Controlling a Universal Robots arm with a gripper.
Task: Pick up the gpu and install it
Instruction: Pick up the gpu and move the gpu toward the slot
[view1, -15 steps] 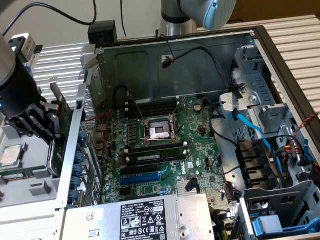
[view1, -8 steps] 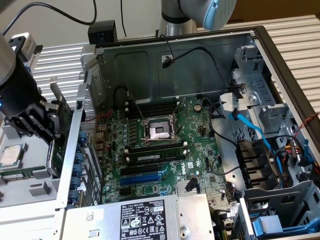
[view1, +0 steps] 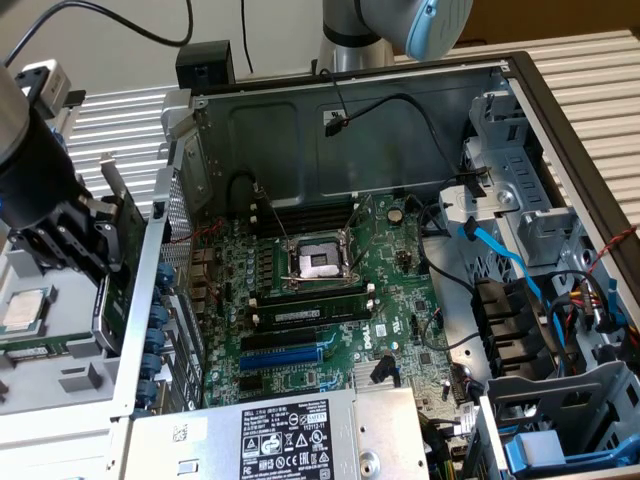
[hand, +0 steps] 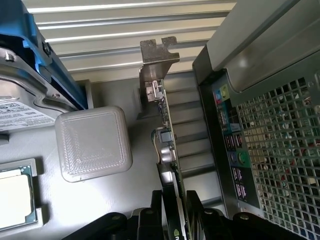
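Fingers clamp gpu edge-on beside case. Grip looks narrow, I think; card may pivot and bracket snag the case.

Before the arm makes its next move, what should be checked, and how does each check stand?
1. Grip: ok. The gripper is shut on the graphics card.
2. Metal bracket straight: ok, it looks unbent.
3. Card inside the computer case: not ok, it hangs outside the case wall, on the exterior view's left.
4. Blue slot on the motherboard free: ok, nothing sits in it.
5. Card's connector edge clean: cannot tell.
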